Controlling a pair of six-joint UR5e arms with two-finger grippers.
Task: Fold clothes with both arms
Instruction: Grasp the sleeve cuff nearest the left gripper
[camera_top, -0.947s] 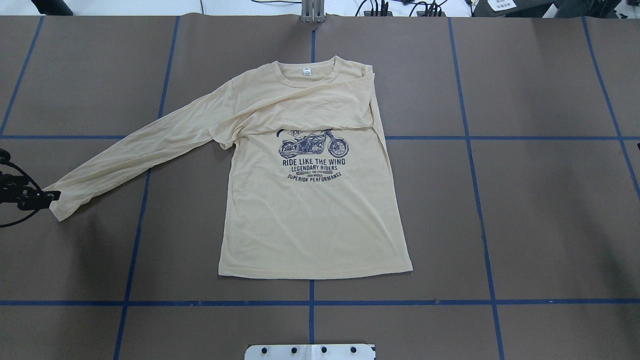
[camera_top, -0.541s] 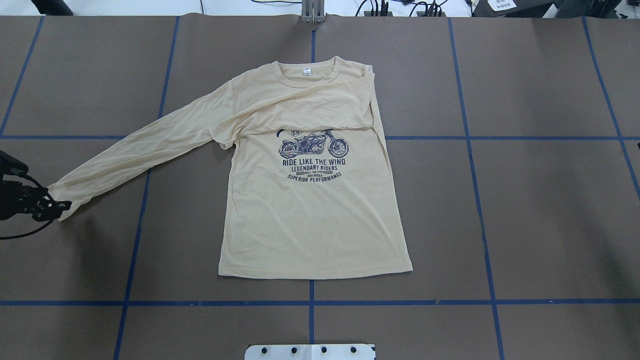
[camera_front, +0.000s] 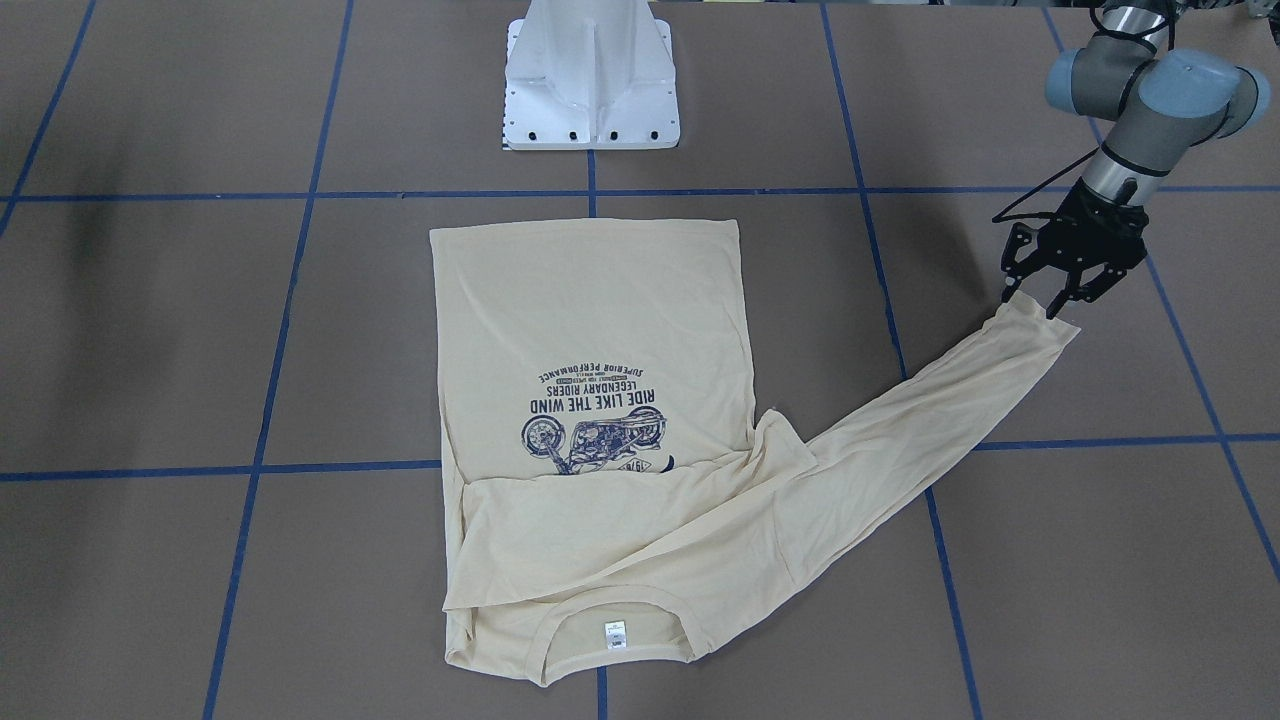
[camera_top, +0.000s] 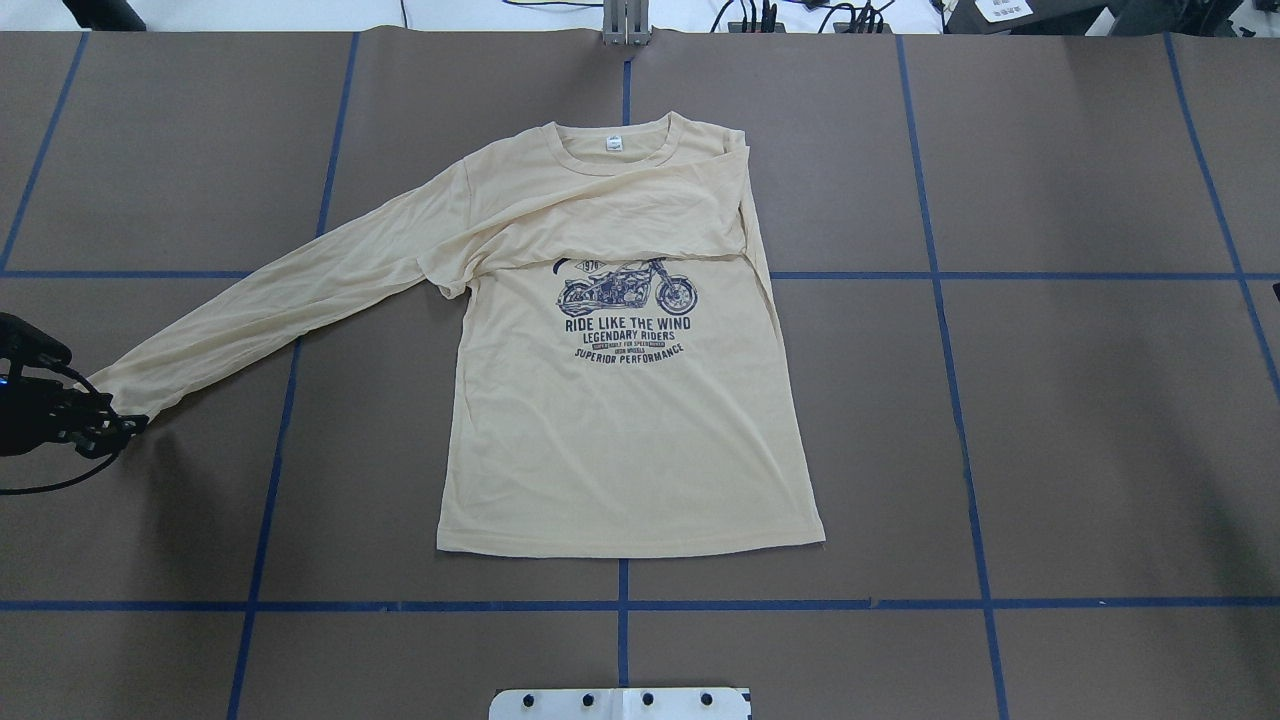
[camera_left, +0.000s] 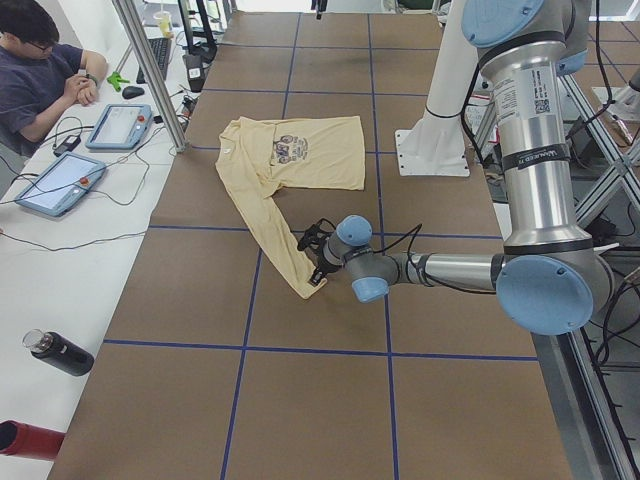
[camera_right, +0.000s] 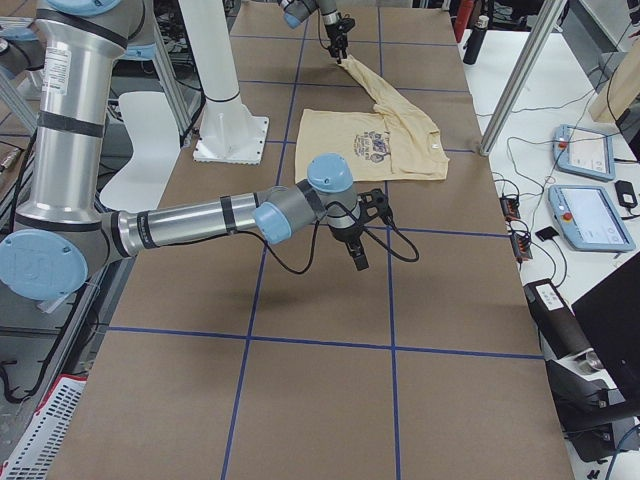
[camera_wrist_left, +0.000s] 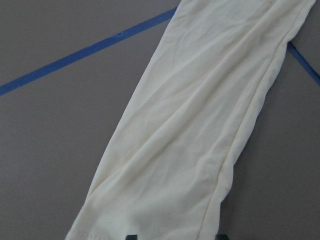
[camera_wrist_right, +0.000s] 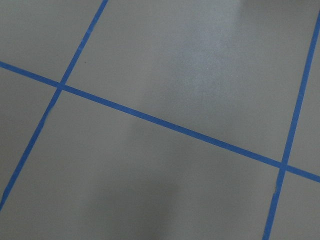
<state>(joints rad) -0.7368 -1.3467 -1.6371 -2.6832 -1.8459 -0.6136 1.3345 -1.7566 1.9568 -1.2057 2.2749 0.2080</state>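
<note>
The left gripper (camera_front: 1030, 304) holds its fingers (camera_front: 1062, 297) apart, straddling the cuff (camera_front: 1038, 325) of the outstretched sleeve (camera_top: 280, 290). The right gripper (camera_right: 357, 260) is parted. It hangs over the brown table (camera_top: 1080, 430), which is crossed by blue tape lines (camera_top: 958, 400). The print (camera_top: 627, 320) reads "RIDE LIKE THE WIND". Seen from overhead, the T-shirt (camera_top: 620, 450) lies flat mid-table, with its collar at 12 o'clock, hem at 6 and sleeve toward 8.

brown table carrying one shirt

a brown table (camera_top: 1050, 420) is showing blue tape lines (camera_top: 900, 604) crossing it in a grid. a cream t-shirt (camera_top: 620, 440) is lying flat at its middle, print up, collar pointing far. one long sleeve (camera_top: 280, 300) is stretching out left across the surface, while the other is lying folded over the chest. a white base (camera_front: 592, 80) is standing at the near edge.
</note>
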